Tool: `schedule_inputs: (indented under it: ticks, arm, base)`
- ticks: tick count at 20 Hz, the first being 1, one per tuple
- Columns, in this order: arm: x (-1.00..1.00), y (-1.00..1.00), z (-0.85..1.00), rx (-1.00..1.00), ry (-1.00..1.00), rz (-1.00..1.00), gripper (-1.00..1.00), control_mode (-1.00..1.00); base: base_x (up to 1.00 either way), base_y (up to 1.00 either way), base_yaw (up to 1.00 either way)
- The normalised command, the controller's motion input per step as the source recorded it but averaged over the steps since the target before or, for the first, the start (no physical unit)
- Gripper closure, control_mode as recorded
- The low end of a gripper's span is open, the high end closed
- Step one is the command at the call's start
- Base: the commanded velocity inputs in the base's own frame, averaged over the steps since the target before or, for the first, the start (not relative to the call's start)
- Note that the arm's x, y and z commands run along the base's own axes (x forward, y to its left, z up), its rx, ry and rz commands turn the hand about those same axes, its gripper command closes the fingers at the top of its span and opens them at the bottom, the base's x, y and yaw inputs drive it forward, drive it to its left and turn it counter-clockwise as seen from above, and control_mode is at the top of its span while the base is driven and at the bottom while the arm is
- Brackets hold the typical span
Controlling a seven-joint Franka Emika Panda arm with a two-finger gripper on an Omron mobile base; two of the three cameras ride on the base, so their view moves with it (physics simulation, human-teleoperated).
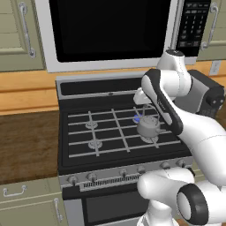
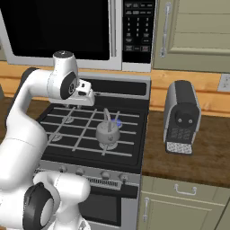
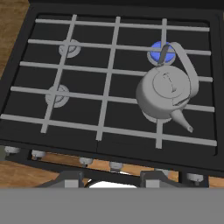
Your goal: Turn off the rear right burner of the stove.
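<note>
Rear right burner (image 3: 158, 51) alone aglow among four, one kettle (image 3: 165, 92) beside it, end effector (image 3: 113, 178) fingers spread

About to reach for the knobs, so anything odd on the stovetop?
The small round rear right burner glows blue with nothing on it, while the squat grey kettle sits on the unlit burner in front. Nothing spilled or damaged.

Even, flat rendered light, soft low-resolution edges, no glare or hard shadows.
</note>
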Motion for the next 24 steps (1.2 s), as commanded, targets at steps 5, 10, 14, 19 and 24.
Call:
schedule_inputs:
  ticks: [5,10,14,19,24]
  arm:
    - [0.0,0.0,0.0,0.0,0.0,0.0,-1.0,-1.0]
    - [-0.07,0.0,0.0,0.0,0.0,0.0,-1.0,-1.0]
    - [-0.17,0.0,0.0,0.0,-0.01,0.0,-1.0,-1.0]
    - [-0.08,0.0,-0.01,0.0,-0.04,0.0,-1.0,-1.0]
    - [0.0,0.0,0.0,0.0,-0.05,0.0,-1.0,-1.0]
  base:
    - [0.0,0.0,0.0]
    - [0.0,0.0,0.0]
    - [0.0,0.0,0.0]
    - [0.0,0.0,0.0]
    - [0.0,0.0,0.0]
